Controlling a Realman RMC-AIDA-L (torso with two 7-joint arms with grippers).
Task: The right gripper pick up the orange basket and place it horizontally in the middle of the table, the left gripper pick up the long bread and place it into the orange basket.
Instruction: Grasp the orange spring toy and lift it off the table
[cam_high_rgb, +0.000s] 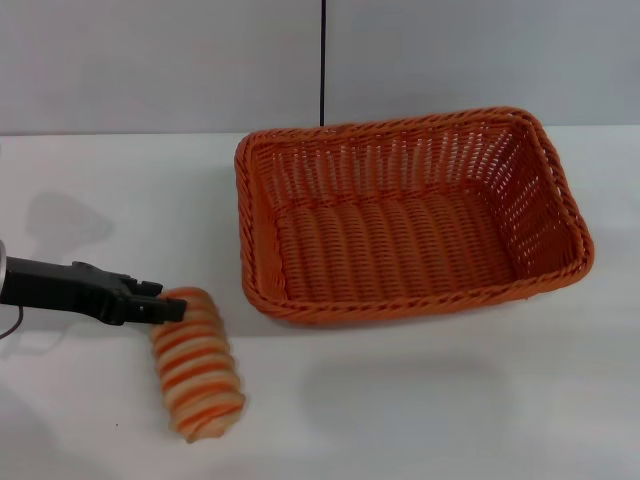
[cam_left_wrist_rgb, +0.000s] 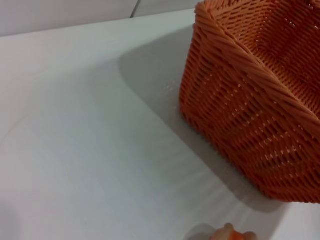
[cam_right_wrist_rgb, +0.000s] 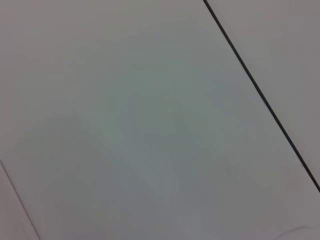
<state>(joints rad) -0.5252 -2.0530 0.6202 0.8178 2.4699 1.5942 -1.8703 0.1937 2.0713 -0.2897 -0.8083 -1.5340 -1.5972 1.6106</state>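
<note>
The left claw is seen at the upper end of the bread; whether it pinches cannot be told. The bread is judged light and soft, best gripped gently mid-length. The basket sits on the worktop.

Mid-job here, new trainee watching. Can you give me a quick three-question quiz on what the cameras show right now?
1. True or false: the long bread already lies inside the orange basket.
2. Which gripper is at the bread? A) the left gripper B) the right gripper C) both
3. Fill in: the bread lies on the ______, on the robot's left of the basket.

Key:
1. False; the basket is empty and the bread is outside it.
2. A; its fingertips are at the bread's far end, and the right gripper is out of view.
3. table
</note>
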